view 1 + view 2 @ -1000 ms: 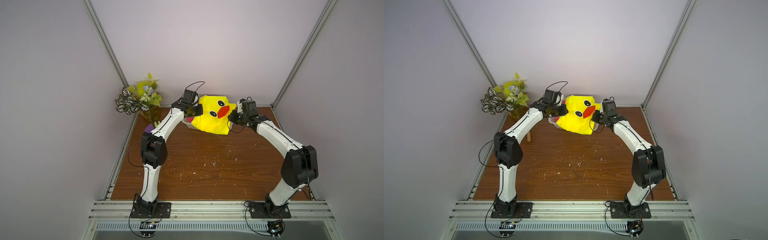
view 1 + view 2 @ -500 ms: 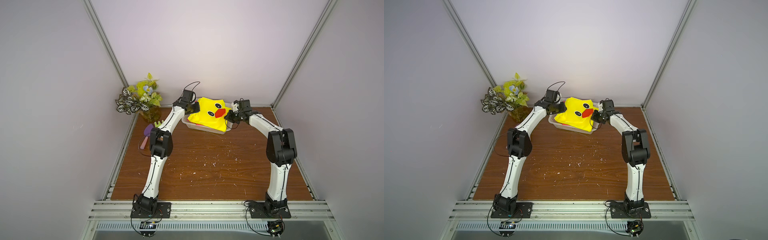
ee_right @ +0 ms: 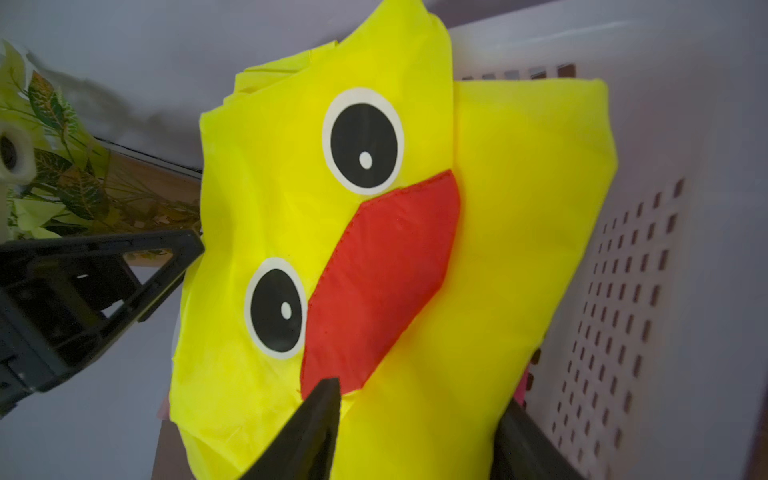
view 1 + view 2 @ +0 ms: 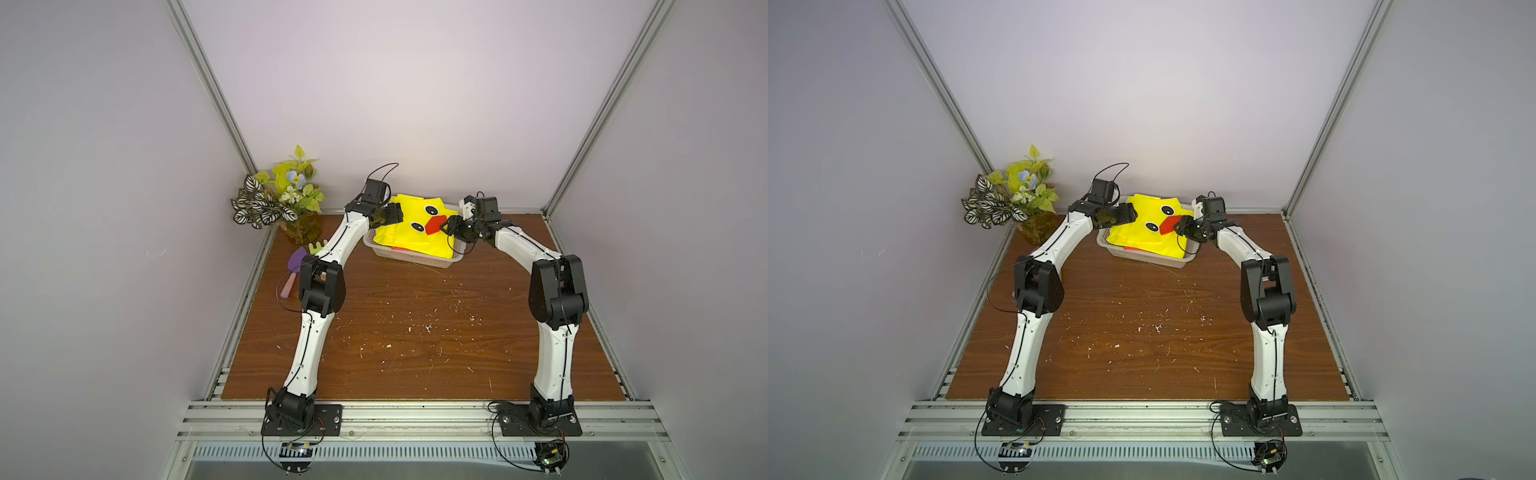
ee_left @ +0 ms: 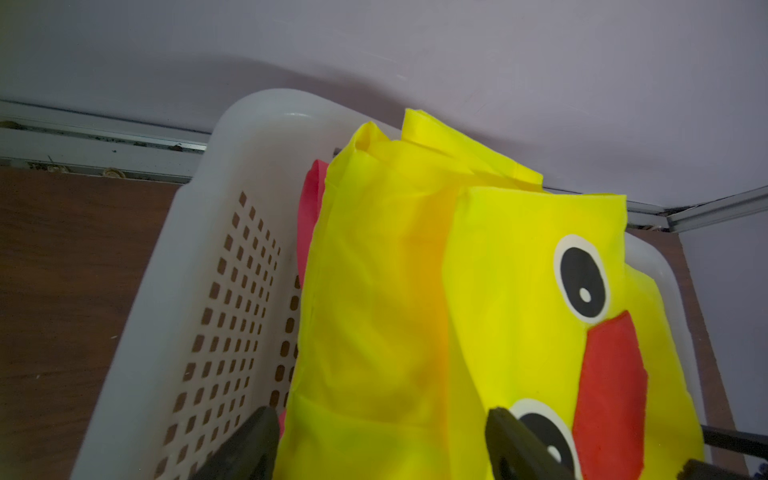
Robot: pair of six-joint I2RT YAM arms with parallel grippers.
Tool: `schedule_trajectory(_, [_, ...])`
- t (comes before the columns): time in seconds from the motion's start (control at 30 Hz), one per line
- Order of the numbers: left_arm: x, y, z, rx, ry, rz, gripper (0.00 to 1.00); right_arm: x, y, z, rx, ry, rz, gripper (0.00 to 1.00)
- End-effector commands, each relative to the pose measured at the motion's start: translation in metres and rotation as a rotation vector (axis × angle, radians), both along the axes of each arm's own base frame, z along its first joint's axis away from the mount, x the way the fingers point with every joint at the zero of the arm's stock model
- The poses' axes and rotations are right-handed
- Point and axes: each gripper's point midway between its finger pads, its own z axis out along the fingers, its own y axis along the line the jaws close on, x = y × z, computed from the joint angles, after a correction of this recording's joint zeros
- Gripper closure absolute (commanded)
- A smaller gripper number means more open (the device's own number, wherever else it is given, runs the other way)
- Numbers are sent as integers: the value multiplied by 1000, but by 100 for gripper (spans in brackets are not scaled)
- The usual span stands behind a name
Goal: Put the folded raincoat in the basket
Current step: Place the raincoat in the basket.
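**Step in hand.** The raincoat [image 4: 409, 232] lies in the basket [image 4: 411, 261], which stands at the far edge of the tabletop [image 4: 415, 332], about midway along it and close to the back wall. In my judgement the placing is done and the step in hand is the let-go.

**End effectors.**
- The left gripper [image 4: 388, 216] is at the raincoat's left side. In its wrist view the fingers [image 5: 253, 440] stand wide apart, with fabric between them and no pinch apparent.
- The right gripper [image 4: 451, 228] is at the raincoat's right side. Its fingers [image 3: 316, 415] are likewise spread, astride the fabric below the red beak.

**Condition of load.** The raincoat is not flat. Its far folds ride above the rim, and one near corner appears to lap the rim on the right.

**Next move.** Both arms should draw up and back towards the near edge with jaws kept wide, so that no finger drags fabric out with it.

**Edges and room.**
- The far side is tight, as the wall is just behind the basket.
- A plant [image 4: 282, 199] fills the far left corner.
- A toy spade [image 4: 293, 270] and a rake [image 4: 318, 248] lie by the left edge, beside the left arm.
- The centre and near half carry only white specks, so the retreat path is open.
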Motion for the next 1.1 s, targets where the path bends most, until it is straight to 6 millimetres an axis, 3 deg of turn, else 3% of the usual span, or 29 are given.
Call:
schedule_trajectory(0.0, [-1,-1,87,-87,-153,-3,20,6,-5,88,62,-200,-55,41])
schedule_trajectory(0.1, [-4,-7,109,-153,-186,0,20,2,8,94,104,-200,-23,42])
schedule_trajectory(0.2, [-13,-28,109,-220,-204,-16,20,-6,30,79,116,-165,30,43])
schedule_trajectory(0.37, [-28,-50,79,-297,-205,-3,20,-14,61,43,89,-96,66,44])
schedule_trajectory(0.53, [-29,-44,51,-252,-165,30,20,-14,67,13,86,-50,67,44])
schedule_trajectory(0.67, [-32,-34,36,-163,-159,40,18,-15,65,4,41,-42,79,42])
schedule_trajectory(0.77, [-39,-31,48,-105,-196,-12,13,-13,54,26,-33,-103,60,35])
schedule_trajectory(0.83, [-47,-20,78,-55,-284,-4,11,-16,46,55,-75,-180,48,29])
schedule_trajectory(0.87, [-54,-11,96,-23,-346,8,8,-20,40,76,-90,-232,39,17])
schedule_trajectory(0.93, [-72,10,130,44,-467,51,0,-32,28,108,-125,-320,12,1])
schedule_trajectory(1.0, [-96,43,157,135,-588,132,1,-51,11,137,-162,-403,-37,0])
schedule_trajectory(1.07, [-124,79,173,206,-679,237,1,-73,-10,151,-206,-463,-107,0])
